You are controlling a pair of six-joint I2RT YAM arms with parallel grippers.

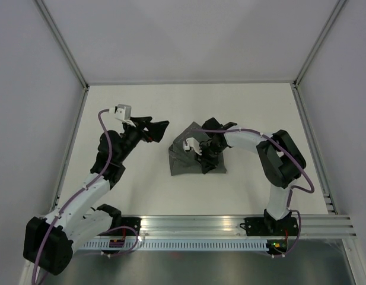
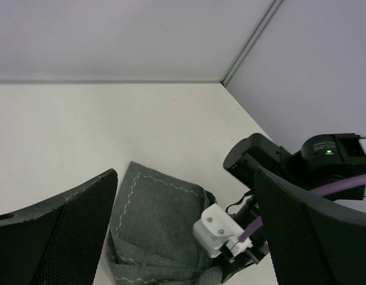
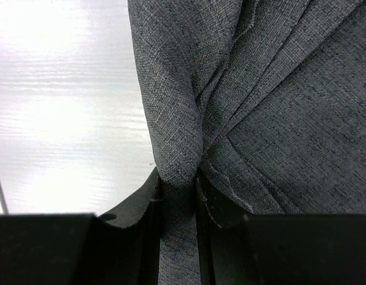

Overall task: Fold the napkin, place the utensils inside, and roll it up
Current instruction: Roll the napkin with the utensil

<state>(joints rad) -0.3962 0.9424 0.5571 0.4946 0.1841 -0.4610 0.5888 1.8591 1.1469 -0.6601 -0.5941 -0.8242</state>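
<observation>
**Item 1: right gripper** [image 3: 178,190]. Clenched on cloth. The two black fingers [image 3: 138,202] stand close together with a narrow ridge of fabric pinched between them. The gripper points down at the table.

**Item 2: napkin** [image 3: 289,119]. Dark grey woven cloth.
- One fold is held in the right gripper's jaws, and creases fan away from the pinch.
- The rest spreads ahead of the fingertips and to one side of them, lying on the table.
- From overhead it is a rumpled, partly folded heap [image 1: 184,166] directly under the right gripper [image 1: 204,159].
- A lighter stitched line runs along its edge in the left wrist view [image 2: 153,214].

**Item 3: left gripper** [image 2: 185,175]. Released. The jaws are spread wide with nothing between them. It is raised off the table and is not touching the cloth. The napkin lies ahead of its fingertips and lower down.

**Item 4: wrist camera** [image 2: 215,228]. A white housing on the right arm, above the napkin's near side as seen from the left gripper. A purple cable [image 2: 349,184] leads from it.

**Item 5: table** [image 1: 230,113]. A white surface, bare beside the right gripper's pinch [image 3: 64,89] and beyond the left gripper [image 2: 82,130].

**Item 6: rail** [image 1: 230,224]. An aluminium rail at the near edge of the table, carrying both arm bases.

**Item 7: walls** [image 1: 171,35]. Pale grey panels enclosing the table.
</observation>
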